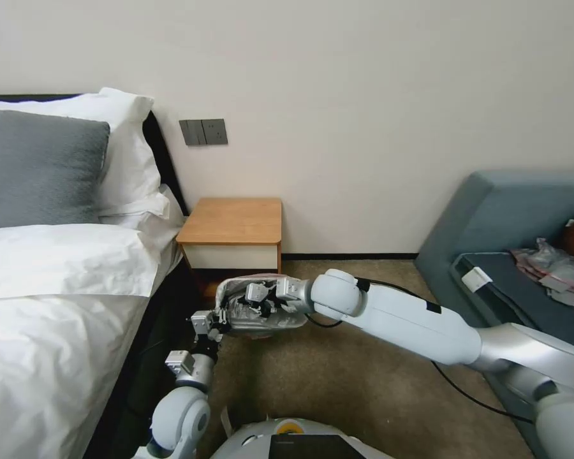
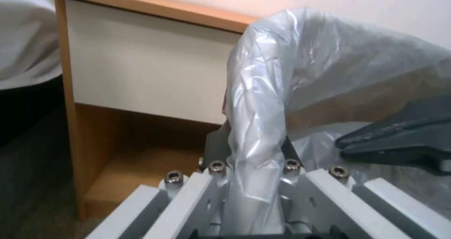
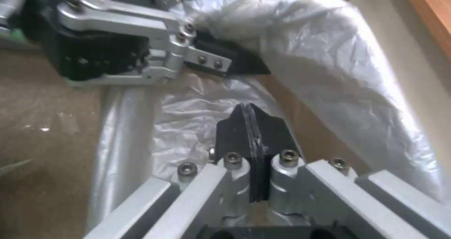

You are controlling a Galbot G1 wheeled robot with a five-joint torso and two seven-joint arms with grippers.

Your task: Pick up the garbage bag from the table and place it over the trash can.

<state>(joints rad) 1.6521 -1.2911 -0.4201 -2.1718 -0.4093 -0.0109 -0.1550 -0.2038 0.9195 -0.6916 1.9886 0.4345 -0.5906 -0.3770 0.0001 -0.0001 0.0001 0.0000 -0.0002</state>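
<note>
The garbage bag point(image 1: 255, 313) is a grey translucent film hanging low over the carpet in front of the table point(image 1: 233, 223). It is stretched between both grippers. My left gripper point(image 1: 218, 320) is shut on a twisted strand of the bag's edge point(image 2: 256, 126), with its fingers point(image 2: 214, 143) either side of the strand. My right gripper point(image 1: 264, 298) reaches in from the right, and its black fingers point(image 3: 237, 126) are pressed together on the film. The bag point(image 3: 329, 55) arches over them. The left gripper point(image 3: 244, 64) shows across from it. The trash can is hidden.
A bed point(image 1: 57, 287) with white sheets lies close on the left, its dark side beside my left arm. A blue-grey sofa point(image 1: 510, 210) on the right carries a heap of similar bags point(image 1: 551, 268). A black cable point(image 1: 465, 390) trails over the carpet.
</note>
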